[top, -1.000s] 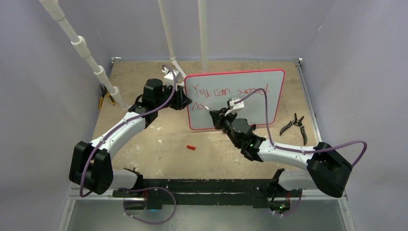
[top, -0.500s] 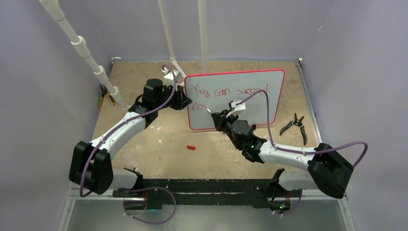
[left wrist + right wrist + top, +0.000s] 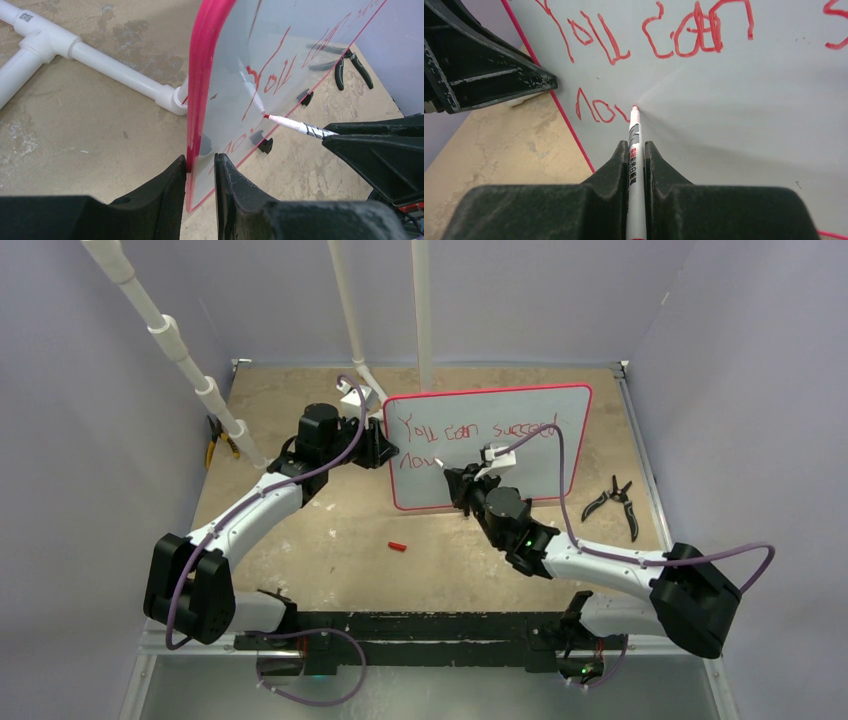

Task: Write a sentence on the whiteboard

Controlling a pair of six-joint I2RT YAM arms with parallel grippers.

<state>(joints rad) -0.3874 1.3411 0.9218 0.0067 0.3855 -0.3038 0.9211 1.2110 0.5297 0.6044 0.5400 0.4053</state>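
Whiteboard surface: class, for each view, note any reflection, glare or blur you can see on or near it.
Left wrist: the glossy whiteboard mirrors the marker tip; right wrist: a pale reflection fans from the tip; top external: even light, no glare, the sentence small but legible.

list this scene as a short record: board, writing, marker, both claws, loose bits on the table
board: standing on the table, red frame
sentence: red; top line reads roughly "you can succeed"; a second line started below it, at the left
marker: tip on the board at the end of the second line
left claw: shut on the board's left edge
right claw: shut on the marker
cap: red, lying in front of the board
pliers: lying right of the board
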